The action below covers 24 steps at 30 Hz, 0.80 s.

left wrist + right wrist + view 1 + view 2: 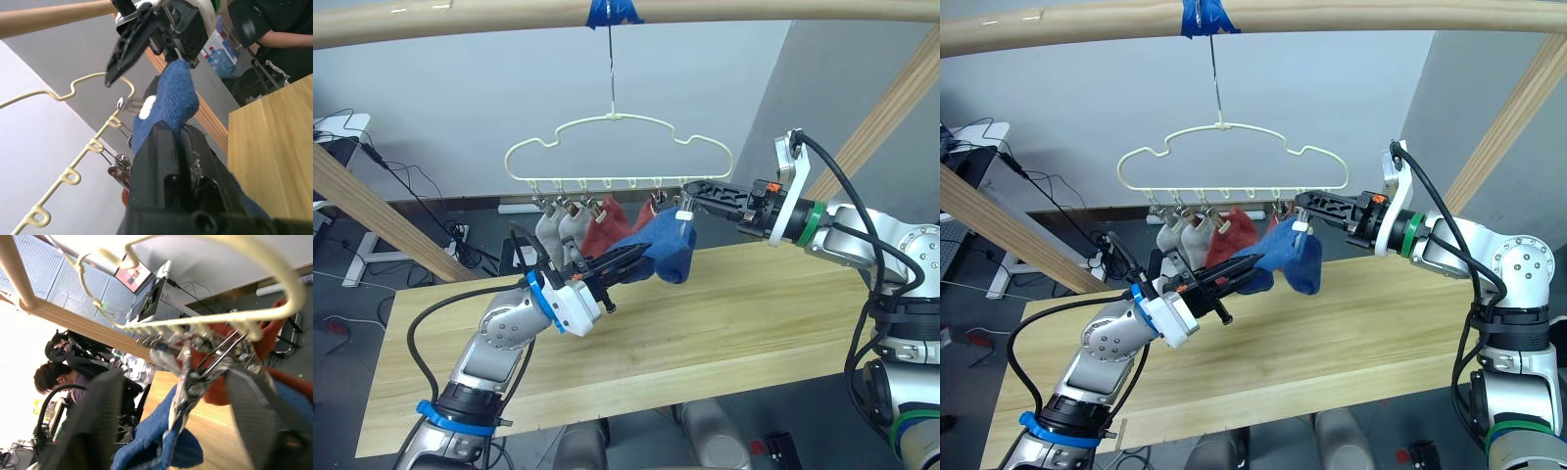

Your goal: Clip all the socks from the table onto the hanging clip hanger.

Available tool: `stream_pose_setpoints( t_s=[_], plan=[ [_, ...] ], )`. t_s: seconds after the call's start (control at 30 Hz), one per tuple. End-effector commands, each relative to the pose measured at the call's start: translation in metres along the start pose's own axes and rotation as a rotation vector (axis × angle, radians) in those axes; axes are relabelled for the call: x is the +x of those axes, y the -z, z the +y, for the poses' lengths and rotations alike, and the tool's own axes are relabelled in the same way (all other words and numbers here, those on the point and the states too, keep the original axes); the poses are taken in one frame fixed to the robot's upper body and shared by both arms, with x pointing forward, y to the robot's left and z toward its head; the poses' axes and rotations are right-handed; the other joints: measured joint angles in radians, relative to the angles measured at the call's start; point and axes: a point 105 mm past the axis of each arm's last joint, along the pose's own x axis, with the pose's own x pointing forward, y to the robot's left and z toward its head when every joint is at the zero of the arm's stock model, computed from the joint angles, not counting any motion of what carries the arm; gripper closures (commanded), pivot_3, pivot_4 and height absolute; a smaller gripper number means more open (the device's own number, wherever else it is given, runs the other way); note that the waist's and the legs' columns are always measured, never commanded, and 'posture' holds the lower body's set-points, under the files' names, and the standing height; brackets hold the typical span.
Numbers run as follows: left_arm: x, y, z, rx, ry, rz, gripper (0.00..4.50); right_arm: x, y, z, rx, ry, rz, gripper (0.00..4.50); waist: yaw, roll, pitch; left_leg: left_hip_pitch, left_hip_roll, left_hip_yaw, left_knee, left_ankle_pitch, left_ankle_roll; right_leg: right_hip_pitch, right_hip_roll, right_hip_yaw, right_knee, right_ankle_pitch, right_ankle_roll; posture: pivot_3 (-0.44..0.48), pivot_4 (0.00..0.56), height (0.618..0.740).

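The cream clip hanger (617, 119) hangs by its hook from a round wooden rail. Two grey socks (556, 231) and red socks (607, 225) hang from its clips. My left gripper (641, 257) is shut on a blue sock (671, 250) and holds it up above the table (724, 323), just under the hanger's right-hand clips. My right gripper (688, 192) reaches in from the right at clip height. It is open, with its fingers (98, 421) on either side of a metal clip (193, 377) above the blue sock.
The rail (460, 20) carries blue tape (612, 12) where the hook hangs. Slanted wooden beams stand at the left (372, 211) and right (891, 98). A person (274, 29) sits beyond the table's end. Cables and desks lie behind the table.
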Motion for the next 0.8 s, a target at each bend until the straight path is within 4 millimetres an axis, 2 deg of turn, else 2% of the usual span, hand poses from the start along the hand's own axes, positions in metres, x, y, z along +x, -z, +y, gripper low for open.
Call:
stream_pose_setpoints(
  t_s=[0.03,0.13,0.17,0.23,0.3,0.33,0.43,0.63,0.77,0.8],
  plan=[
    [0.005,-0.007,0.005,0.012,-0.025,-0.039,4.5,-0.005,-0.004,0.013,-0.033,-0.047,-0.023,0.04,0.0,0.0,0.0,0.0,0.0,0.0,0.0,0.0,0.0,0.0,0.0,0.0,0.0,0.0,0.0,-0.185,0.221,0.74],
    [0.007,-0.007,0.005,0.013,-0.023,-0.045,4.5,-0.012,-0.005,0.009,-0.043,-0.02,-0.031,0.04,0.001,0.0,0.0,0.0,0.0,0.0,0.0,0.0,0.0,0.0,0.0,0.0,0.0,0.0,0.0,-0.201,0.222,0.74],
    [0.009,-0.005,0.003,0.012,-0.02,-0.038,4.5,-0.023,-0.003,0.004,-0.098,0.031,-0.012,0.04,0.001,0.0,0.0,0.0,0.0,0.0,0.0,0.0,0.0,0.0,0.0,0.0,0.0,0.0,0.0,-0.201,0.222,0.74],
    [0.011,0.0,-0.001,-0.004,-0.007,-0.027,4.5,-0.048,0.007,-0.008,-0.391,0.207,0.079,0.04,0.017,0.003,0.0,-0.001,-0.001,-0.001,0.001,0.0,0.0,0.0,-0.001,-0.001,-0.001,0.0,0.0,-0.215,0.224,0.74],
    [0.014,0.003,-0.003,-0.04,-0.012,-0.02,3.91,-0.063,0.012,-0.014,-0.629,0.309,0.143,0.0,0.024,0.004,-0.001,-0.003,0.0,0.0,0.002,0.0,0.0,0.0,-0.002,-0.002,-0.001,-0.001,0.001,-0.226,0.226,0.74],
    [0.015,0.004,-0.006,-0.069,0.001,-0.02,3.75,-0.067,0.014,-0.014,-0.66,0.302,0.143,0.0,0.025,0.004,-0.001,-0.005,0.0,0.0,0.004,0.0,0.0,-0.001,-0.002,-0.003,-0.002,-0.001,0.002,-0.233,0.226,0.74],
    [0.018,0.008,-0.026,-0.23,0.099,-0.005,2.88,-0.078,0.032,-0.024,-0.83,0.335,0.225,0.0,0.021,0.003,-0.002,-0.006,0.002,0.001,0.009,0.0,0.0,0.0,-0.001,-0.004,-0.001,-0.003,0.006,-0.251,0.229,0.74],
    [0.013,0.01,-0.035,-0.369,0.161,0.034,1.14,-0.08,0.039,-0.027,-0.93,0.292,0.181,0.0,0.006,0.002,-0.001,-0.004,0.001,0.005,0.013,0.0,0.001,0.002,0.0,0.0,-0.001,0.002,0.012,-0.24,0.233,0.74],
    [-0.017,0.027,-0.018,-0.6,0.068,0.202,0.01,-0.072,0.027,-0.027,-1.039,0.272,0.054,0.0,-0.011,0.0,0.0,0.003,0.002,0.007,0.013,0.001,0.002,0.008,0.0,0.002,-0.002,0.004,0.012,-0.202,0.237,0.74],
    [-0.024,0.027,-0.015,-0.652,0.055,0.23,0.01,-0.072,0.027,-0.028,-1.069,0.261,0.048,0.0,-0.012,0.0,0.0,0.004,0.003,0.007,0.012,0.001,0.002,0.01,0.001,0.002,-0.002,0.004,0.012,-0.182,0.239,0.74]
  ],
)
